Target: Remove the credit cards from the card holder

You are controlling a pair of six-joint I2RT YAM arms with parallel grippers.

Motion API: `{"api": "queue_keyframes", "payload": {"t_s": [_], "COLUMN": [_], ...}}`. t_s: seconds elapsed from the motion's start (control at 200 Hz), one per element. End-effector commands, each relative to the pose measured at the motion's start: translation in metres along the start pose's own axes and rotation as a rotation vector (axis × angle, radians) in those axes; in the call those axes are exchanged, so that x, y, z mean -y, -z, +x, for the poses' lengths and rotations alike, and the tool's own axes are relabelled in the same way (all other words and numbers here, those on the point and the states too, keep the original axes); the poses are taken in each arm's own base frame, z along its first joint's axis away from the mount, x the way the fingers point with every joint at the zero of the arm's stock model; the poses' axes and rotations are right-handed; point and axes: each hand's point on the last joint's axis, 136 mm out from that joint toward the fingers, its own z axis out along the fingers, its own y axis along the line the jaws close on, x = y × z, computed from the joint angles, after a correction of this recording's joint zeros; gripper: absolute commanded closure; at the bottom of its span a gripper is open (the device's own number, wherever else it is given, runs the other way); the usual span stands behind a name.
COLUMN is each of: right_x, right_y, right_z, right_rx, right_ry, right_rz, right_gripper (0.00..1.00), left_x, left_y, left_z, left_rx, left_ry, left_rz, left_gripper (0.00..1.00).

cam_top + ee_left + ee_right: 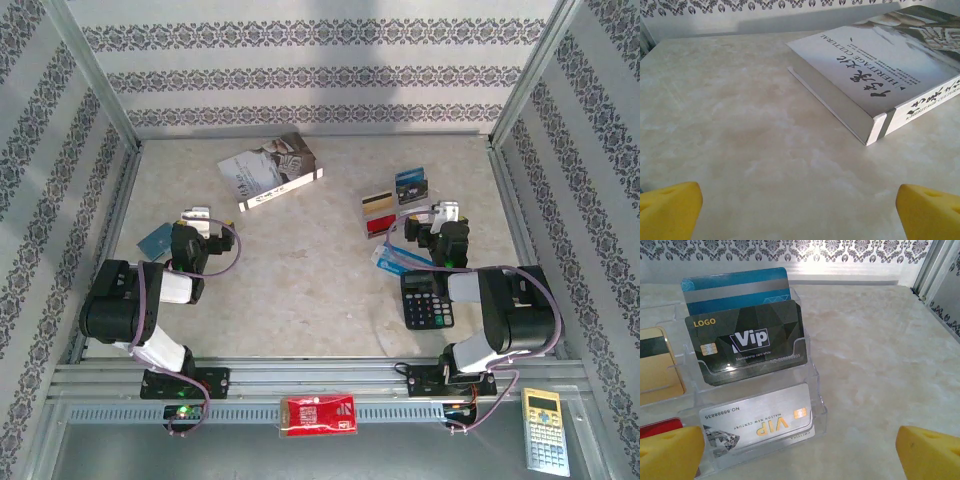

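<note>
the right gripper (800, 456) is hovering with its yellow fingers (670, 452) spread wide and empty, just in front of the clear tiered card holder (816, 407), which is sitting at the far right of the table (300, 280); the left gripper (800, 212), equally wide and empty, is facing the book (875, 75), well apart; pulling the black vip card (747, 342) or the silver card (760, 422) is likely risking dragging or tipping the light, unbraced holder, or pinching its plastic lip; the gold card (657, 365) and red card (660, 427) are running off the frame's edge, and the transparent walls are proving hard to trace.
</note>
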Motion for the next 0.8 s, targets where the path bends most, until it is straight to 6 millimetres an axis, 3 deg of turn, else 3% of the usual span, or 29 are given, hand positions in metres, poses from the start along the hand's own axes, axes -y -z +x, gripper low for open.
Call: {"api": "queue_keyframes", "payload": {"t_s": [0.0, 0.794], "right_x": [0.0007, 0.0010], "right_y": [-0.0025, -0.0019], "right_z": [-0.0082, -0.0081], "right_rx": [0.029, 0.029], "right_ry": [-0.014, -0.015], "right_rz": [-0.010, -0.015], "right_gripper": [0.02, 0.02], "left_x": [-0.0010, -0.0022], "left_y": [-0.0030, -0.0036], "left_z": [-0.0017, -0.0013], "left_rx": [-0.004, -0.008], "left_ry": [0.001, 0.010], "left_rz": [-0.005, -0.002], "left_gripper": [0.00, 0.00]}}
